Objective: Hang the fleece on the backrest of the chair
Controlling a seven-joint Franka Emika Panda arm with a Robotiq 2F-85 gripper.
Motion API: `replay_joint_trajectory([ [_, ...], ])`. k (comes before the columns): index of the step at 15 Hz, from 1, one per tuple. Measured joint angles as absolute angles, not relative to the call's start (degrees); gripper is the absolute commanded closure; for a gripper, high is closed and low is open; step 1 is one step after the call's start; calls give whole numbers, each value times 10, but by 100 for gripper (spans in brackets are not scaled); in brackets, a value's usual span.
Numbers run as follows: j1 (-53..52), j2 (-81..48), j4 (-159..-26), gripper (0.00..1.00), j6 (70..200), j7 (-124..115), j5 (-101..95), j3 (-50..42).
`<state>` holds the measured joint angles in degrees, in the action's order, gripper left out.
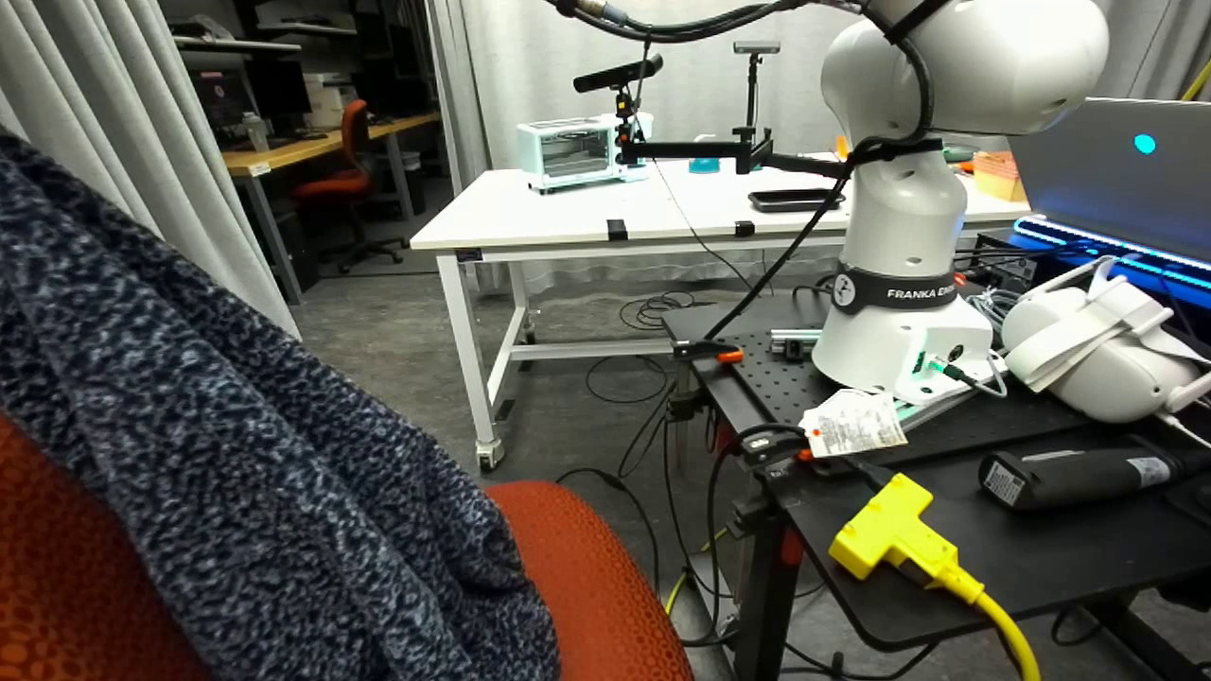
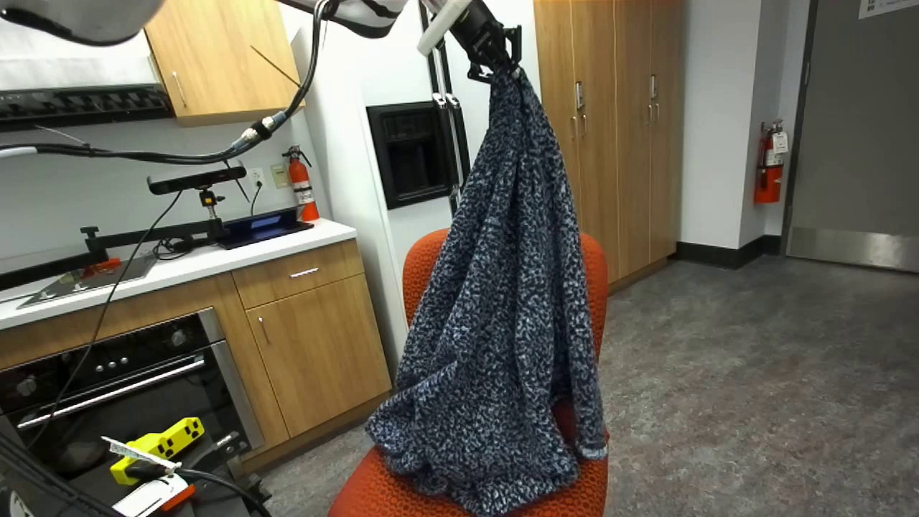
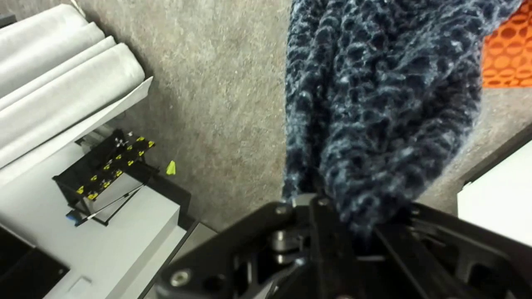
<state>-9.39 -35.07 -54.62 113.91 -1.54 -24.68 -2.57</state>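
above the backrest [image 2: 428, 267], jaws downward

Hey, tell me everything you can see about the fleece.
The fleece is a large, fuzzy-looking cloth, mottled dark navy and grey-white. Its top is gathered to a narrow point, pinched between the fingers, and from there it hangs in long folds, widening downward. In an exterior view it hangs in front of the backrest, covering its middle; whether the two touch is unclear. Its lower end lies bunched on the orange-red seat.
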Motion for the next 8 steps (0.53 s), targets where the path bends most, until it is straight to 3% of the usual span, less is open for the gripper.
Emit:
replay_joint_trajectory([
  [8,-122,-403,-371,99,1141,-75,-252,-75],
])
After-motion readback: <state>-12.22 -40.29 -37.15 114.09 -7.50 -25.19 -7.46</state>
